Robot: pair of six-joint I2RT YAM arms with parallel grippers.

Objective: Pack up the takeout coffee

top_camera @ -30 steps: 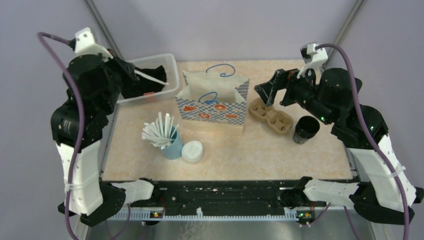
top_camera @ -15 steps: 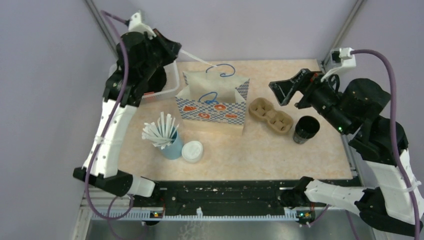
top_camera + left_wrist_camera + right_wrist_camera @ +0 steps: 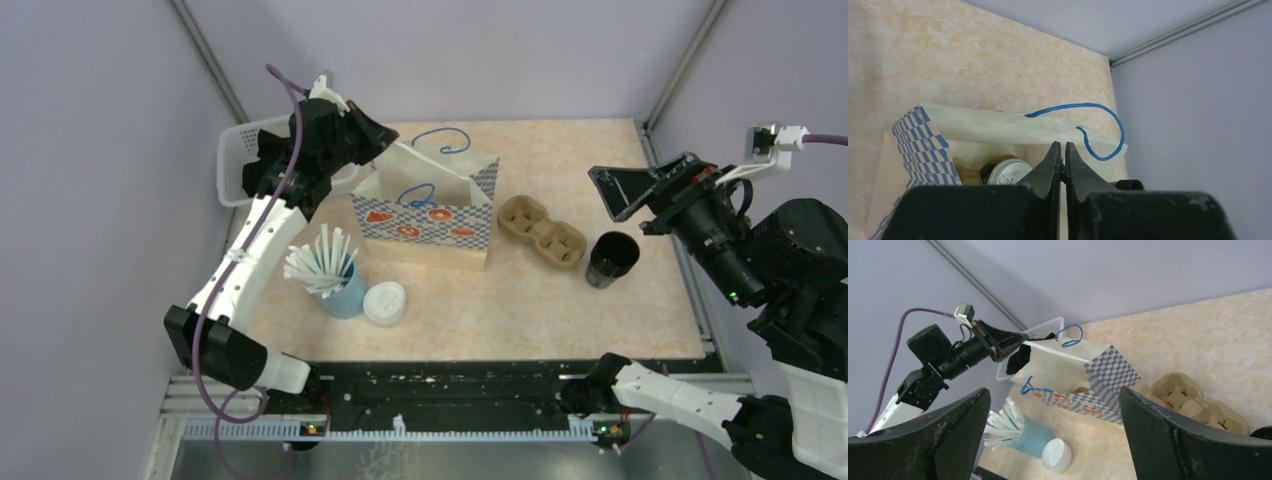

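Observation:
The takeout coffee (image 3: 1007, 172) stands inside the blue-checked paper bag (image 3: 425, 225), and only its greyish-white lid and dark rim show, in the left wrist view. In the top view it is hidden by the bag walls. My left gripper (image 3: 385, 140) is at the bag's back left rim, shut on a thin white straw (image 3: 430, 162) that slants over the bag's opening. The straw also shows in the right wrist view (image 3: 1053, 351). My right gripper (image 3: 640, 190) is open and empty, raised over the table's right side, away from the bag.
A lidless black cup (image 3: 612, 258) stands right of a brown pulp cup carrier (image 3: 541, 230). A light blue cup of white straws (image 3: 335, 280) and a loose white lid (image 3: 385, 302) sit in front of the bag. A white basket (image 3: 232, 160) is at the back left.
My left arm swung from the basket to the bag's back left rim, carrying the straw. My right arm drew back to the right, away from the cup carrier.

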